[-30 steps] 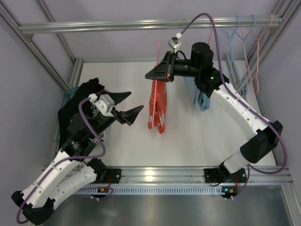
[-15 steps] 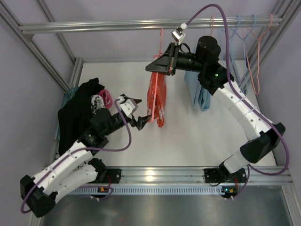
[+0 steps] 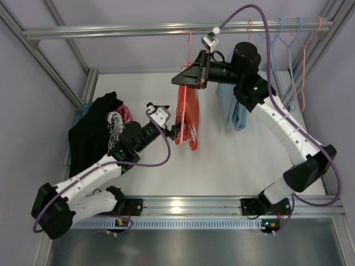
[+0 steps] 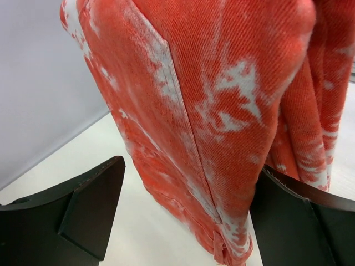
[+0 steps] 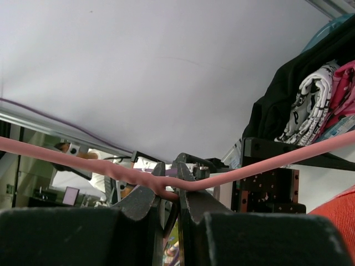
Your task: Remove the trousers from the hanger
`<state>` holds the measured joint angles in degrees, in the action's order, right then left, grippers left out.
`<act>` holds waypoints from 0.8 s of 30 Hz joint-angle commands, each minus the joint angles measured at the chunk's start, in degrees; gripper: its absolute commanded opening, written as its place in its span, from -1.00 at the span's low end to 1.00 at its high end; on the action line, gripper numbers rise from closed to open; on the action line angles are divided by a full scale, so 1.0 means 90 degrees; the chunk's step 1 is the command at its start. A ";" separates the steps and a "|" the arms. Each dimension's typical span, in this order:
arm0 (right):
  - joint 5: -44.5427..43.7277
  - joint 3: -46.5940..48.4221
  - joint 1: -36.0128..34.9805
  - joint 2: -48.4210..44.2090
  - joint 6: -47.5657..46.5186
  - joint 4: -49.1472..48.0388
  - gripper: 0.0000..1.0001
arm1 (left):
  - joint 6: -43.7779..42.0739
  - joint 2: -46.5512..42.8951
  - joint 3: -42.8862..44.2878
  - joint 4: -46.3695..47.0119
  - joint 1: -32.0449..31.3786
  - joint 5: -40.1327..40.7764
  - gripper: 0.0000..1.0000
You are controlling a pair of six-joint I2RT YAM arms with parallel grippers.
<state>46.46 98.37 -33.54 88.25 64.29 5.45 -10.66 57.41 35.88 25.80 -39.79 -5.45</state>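
Note:
The orange-red trousers with white blotches [image 3: 188, 113] hang folded over a pink hanger [image 3: 189, 55] above the table. My right gripper [image 3: 187, 78] is shut on the hanger's wire [image 5: 260, 163], which runs pinched between its fingertips [image 5: 172, 191]. My left gripper [image 3: 178, 129] is open at the lower part of the trousers. In the left wrist view the trousers [image 4: 222, 111] hang between its two dark fingers [image 4: 83, 213], close against the right-hand one. The black trousers [image 3: 89, 136] lie in the clothes pile at the left.
The pile at the left also holds a black-and-white patterned piece [image 3: 115, 124], a pink one [image 3: 125, 113] and a teal one [image 3: 82, 111]. A light blue garment [image 3: 237, 113] hangs behind the right arm. Several empty hangers [image 3: 288, 41] hang from the top rail [image 3: 138, 29].
My left arm has swung right from the clothes pile to the hanging trousers, its jaws opening wider. My right gripper lifted the hanger slightly, then held still.

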 commanded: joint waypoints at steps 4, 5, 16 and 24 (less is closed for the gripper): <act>0.0190 0.0203 -0.0014 -0.0499 0.0141 -0.1280 -1.00 | 0.0148 0.0398 0.0329 0.1185 -0.0012 0.0332 0.87; 0.0190 0.0193 -0.0014 -0.0518 0.0142 -0.1270 -1.00 | 0.0323 0.0428 0.0388 0.1205 -0.0012 0.0313 0.90; 0.0238 0.0232 -0.0082 -0.0508 0.0200 -0.1367 -1.00 | 0.0999 0.1033 0.1032 0.1420 -0.0120 0.1074 0.97; 0.0356 0.0554 -0.0150 -0.0430 0.0239 -0.1417 -1.00 | 0.0618 0.1404 0.1365 0.1410 -0.0130 0.1387 0.24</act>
<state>46.78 98.37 -33.67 88.25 65.58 1.74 -3.68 69.69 45.04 33.34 -41.19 3.81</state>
